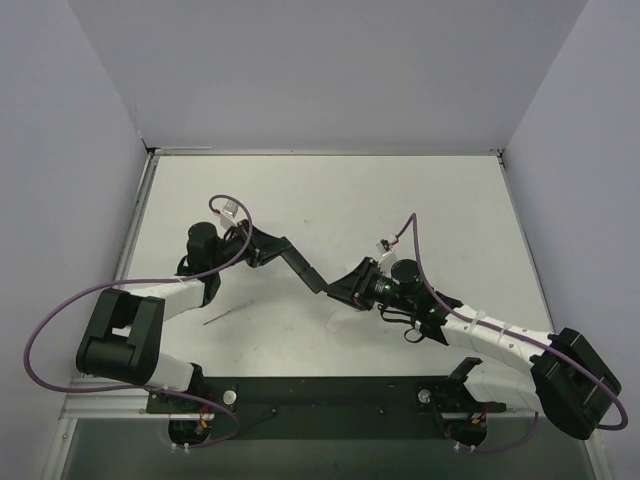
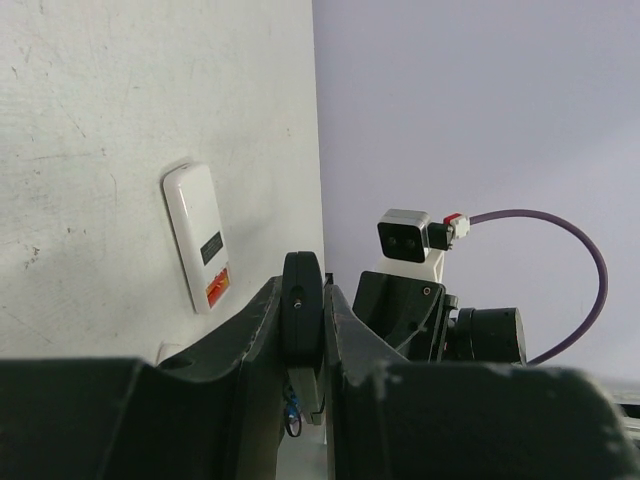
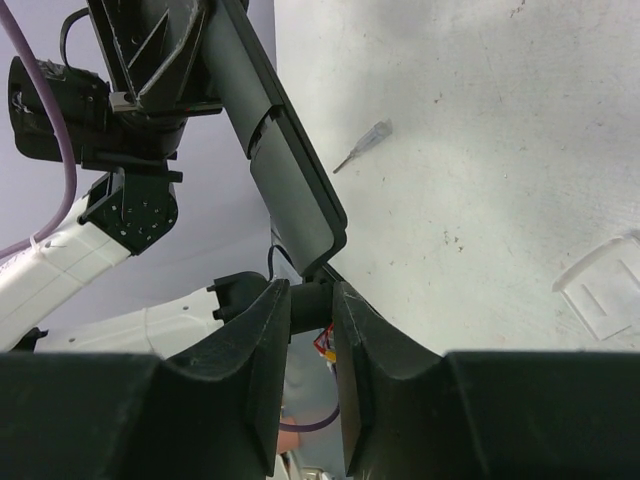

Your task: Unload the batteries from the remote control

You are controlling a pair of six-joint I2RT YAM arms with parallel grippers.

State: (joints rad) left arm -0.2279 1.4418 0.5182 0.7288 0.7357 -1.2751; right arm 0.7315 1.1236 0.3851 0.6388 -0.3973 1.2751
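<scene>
Top external view alone showed both arms reaching inward over the white table [image 1: 420, 200]. The left gripper [image 1: 258, 243] and right gripper [image 1: 342, 290] met at opposite ends of a slim black remote control [image 1: 297, 262], which the left one held slanting between them.

Left wrist view added a white rounded rectangular device [image 2: 200, 238] with a dark label and an orange patch, lying flat on the table. The overhead view did not show this device clearly. The remote appeared there only end-on, pinched between the left fingers.

Right wrist view showed the remote's long face running up from its own fingers, close to the near end but not holding it, to the left gripper clamped on the far end. It also showed a small clear pointed plastic tip [image 3: 365, 143] and a flat translucent white square piece [image 3: 603, 290] on the table, the latter running to the frame edge.

From above, the left arm bent out from its base and turned its wrist rightward, while the right arm stretched leftward across the table.

The batteries could not be made out in any view, and whether they sat inside the remote could not be told.
</scene>
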